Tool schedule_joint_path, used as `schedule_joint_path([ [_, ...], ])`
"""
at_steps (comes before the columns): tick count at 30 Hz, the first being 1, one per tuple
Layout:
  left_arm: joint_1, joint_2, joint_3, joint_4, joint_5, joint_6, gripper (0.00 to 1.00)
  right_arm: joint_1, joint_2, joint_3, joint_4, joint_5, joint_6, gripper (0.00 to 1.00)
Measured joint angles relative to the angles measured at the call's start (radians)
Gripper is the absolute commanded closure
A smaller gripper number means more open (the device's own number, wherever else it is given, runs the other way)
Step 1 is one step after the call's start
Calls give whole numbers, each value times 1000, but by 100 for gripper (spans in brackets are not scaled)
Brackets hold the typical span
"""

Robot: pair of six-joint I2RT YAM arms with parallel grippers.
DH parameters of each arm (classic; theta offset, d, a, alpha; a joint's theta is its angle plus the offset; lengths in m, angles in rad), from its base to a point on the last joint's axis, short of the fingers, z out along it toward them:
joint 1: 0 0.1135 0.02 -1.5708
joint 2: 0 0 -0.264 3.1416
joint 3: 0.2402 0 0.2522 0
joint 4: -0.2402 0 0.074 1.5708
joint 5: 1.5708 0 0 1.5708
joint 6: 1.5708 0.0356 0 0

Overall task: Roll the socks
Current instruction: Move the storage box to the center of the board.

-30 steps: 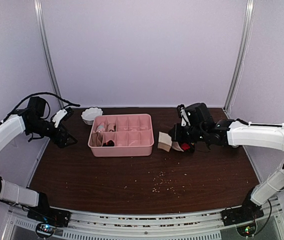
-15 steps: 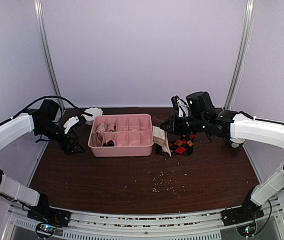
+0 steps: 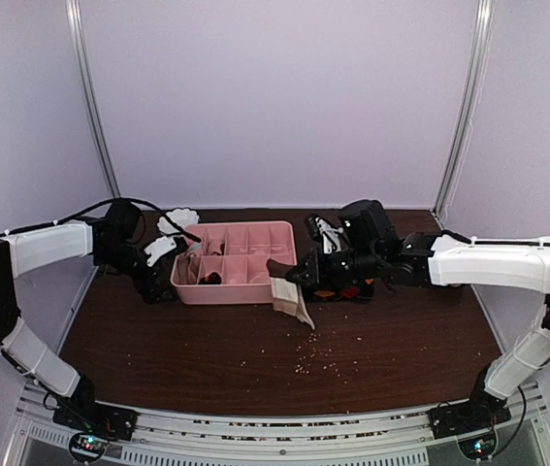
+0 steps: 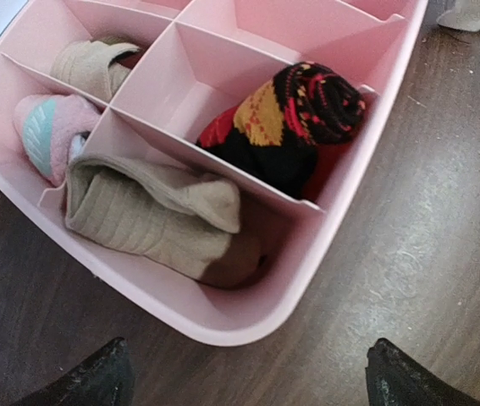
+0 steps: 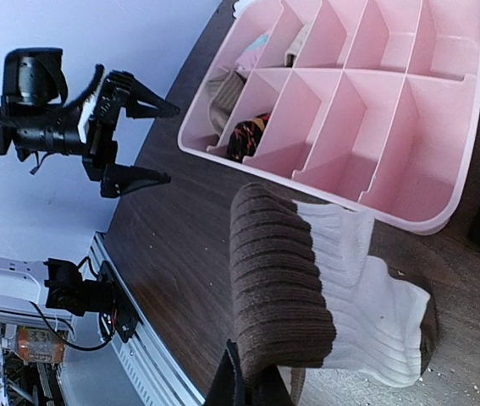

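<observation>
Step, likely: cream sock picked up, not yet rolled. Right fingers pinch brown cuff; sock dangles mid-frame by tray corner. Argyle sock on bench, right. Left fingers spread, empty, beside tray's left end. Next probably needs sock laid flat.

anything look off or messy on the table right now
Small pale crumbs are scattered over the dark table in front of the pink tray. A black argyle sock lies loose beside the tray, and a cream-white sock dangles from the right pincer. Nothing looks damaged.
</observation>
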Motion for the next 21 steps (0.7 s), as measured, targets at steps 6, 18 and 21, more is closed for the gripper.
schedule_joint_path([
  [6,-14,69,-3,84,-53,-25,2,-3,122,0,22,-25,2,100],
  [18,-23,223,92,125,-71,-108,2,-130,257,143,-29,-35,-44,100],
  [21,-32,224,97,129,-66,-117,2,-154,260,150,-43,-27,-56,100],
])
